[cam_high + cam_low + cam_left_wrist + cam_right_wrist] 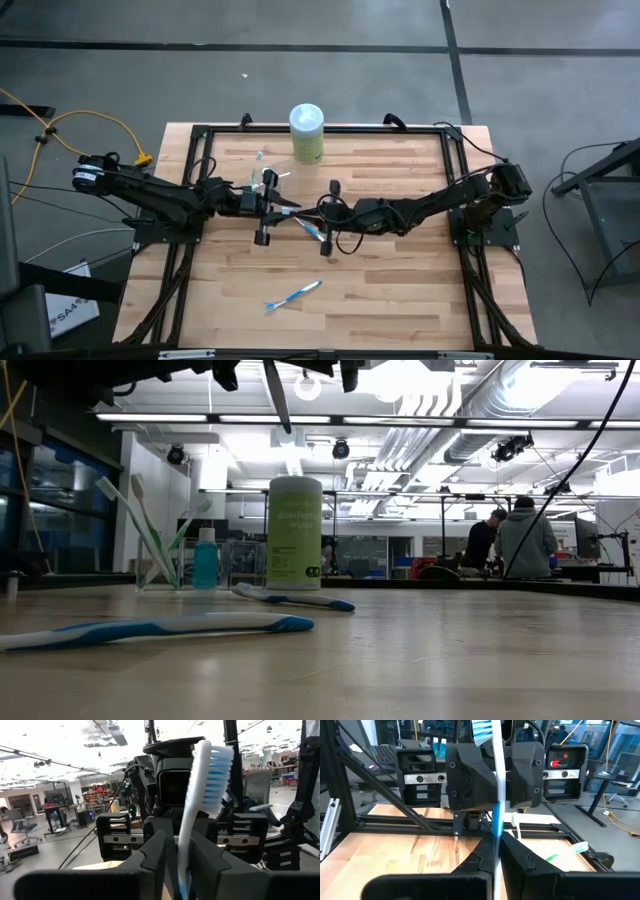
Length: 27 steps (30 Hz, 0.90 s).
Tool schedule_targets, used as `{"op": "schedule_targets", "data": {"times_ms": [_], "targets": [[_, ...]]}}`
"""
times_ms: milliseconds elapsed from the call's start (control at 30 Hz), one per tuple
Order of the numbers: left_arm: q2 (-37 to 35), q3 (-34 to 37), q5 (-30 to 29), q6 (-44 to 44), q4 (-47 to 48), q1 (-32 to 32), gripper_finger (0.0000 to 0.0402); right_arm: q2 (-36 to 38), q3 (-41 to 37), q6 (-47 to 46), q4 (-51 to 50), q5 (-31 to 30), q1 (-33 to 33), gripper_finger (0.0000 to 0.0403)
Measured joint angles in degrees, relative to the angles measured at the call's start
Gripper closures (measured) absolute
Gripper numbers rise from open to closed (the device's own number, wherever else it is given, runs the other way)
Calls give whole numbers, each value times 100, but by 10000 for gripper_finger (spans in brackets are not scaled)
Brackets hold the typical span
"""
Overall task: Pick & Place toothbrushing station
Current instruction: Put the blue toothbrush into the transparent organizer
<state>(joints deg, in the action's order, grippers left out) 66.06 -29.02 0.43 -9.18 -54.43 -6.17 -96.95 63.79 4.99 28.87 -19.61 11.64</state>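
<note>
A white toothbrush with blue bristles (197,795) stands upright in the air over the table's middle, head up. My right gripper (496,855) is shut on its handle. Facing it, my left gripper (179,860) has a finger close on either side of the same handle, and a narrow gap still shows on one side. The clear cup (160,565) stands at the far left with several toothbrushes leaning in it. Two more toothbrushes lie flat on the wood, one under the grippers (310,230) and one toward the near edge (293,294). My right gripper pinches the toothbrush's handle (496,827) between its two fingers, well below the head. The fingers come in level from the table's right side and lie across the handle. The brush stands upright, bristles at the top, lifted clear of the table.
A tall canister with a pale green lid (306,132) stands at the far edge, with a small blue bottle (205,560) beside the cup. Black frame rails (320,128) run around the wooden top. Two people (520,535) stand far off in the room.
</note>
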Motion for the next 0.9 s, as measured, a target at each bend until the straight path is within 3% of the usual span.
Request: {"op": "schedule_targets", "data": {"times_ms": [200,467,900], "targets": [[0,0,-11,-8,0,-4,389,0,0,55,-1,-8,-2,399],[0,0,-9,-14,0,-2,392,0,0,5,-1,3,-1,395],[2,0,-13,-41,0,0,394,0,0,-236,-1,43,0,317]]}}
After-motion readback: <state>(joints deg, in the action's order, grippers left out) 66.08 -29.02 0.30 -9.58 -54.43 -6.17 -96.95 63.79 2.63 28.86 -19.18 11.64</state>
